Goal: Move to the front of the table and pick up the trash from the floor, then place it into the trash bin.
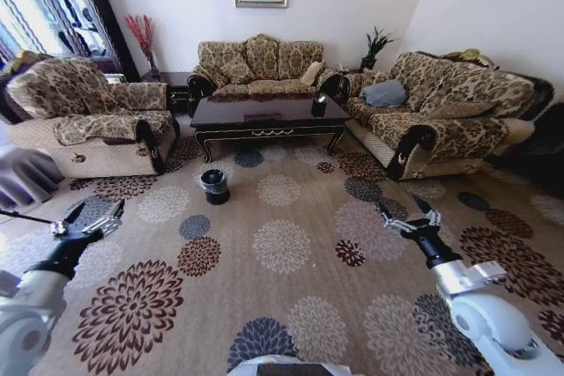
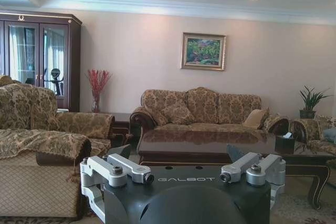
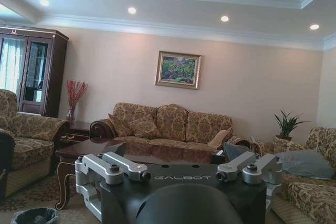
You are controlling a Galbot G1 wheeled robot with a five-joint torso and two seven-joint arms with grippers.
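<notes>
Trash itself cannot be made out on the patterned floral carpet (image 1: 291,253). Around the carpet stand three patterned sofas: one along the back wall (image 1: 260,66), one on the left (image 1: 88,116), one on the right (image 1: 449,112). Between them sits the table (image 1: 267,117), dark and glossy, with a small dark box (image 1: 319,105) on its right end. Just in front of the table's left leg stands the trash bin (image 1: 214,186), black with a clear liner, nearer the left gripper (image 1: 92,216) than the right gripper (image 1: 407,210), though well apart from both. Both grippers hover high over the carpet with their fingers spread wide, holding nothing. Wide bare carpet lies between them and the table.
</notes>
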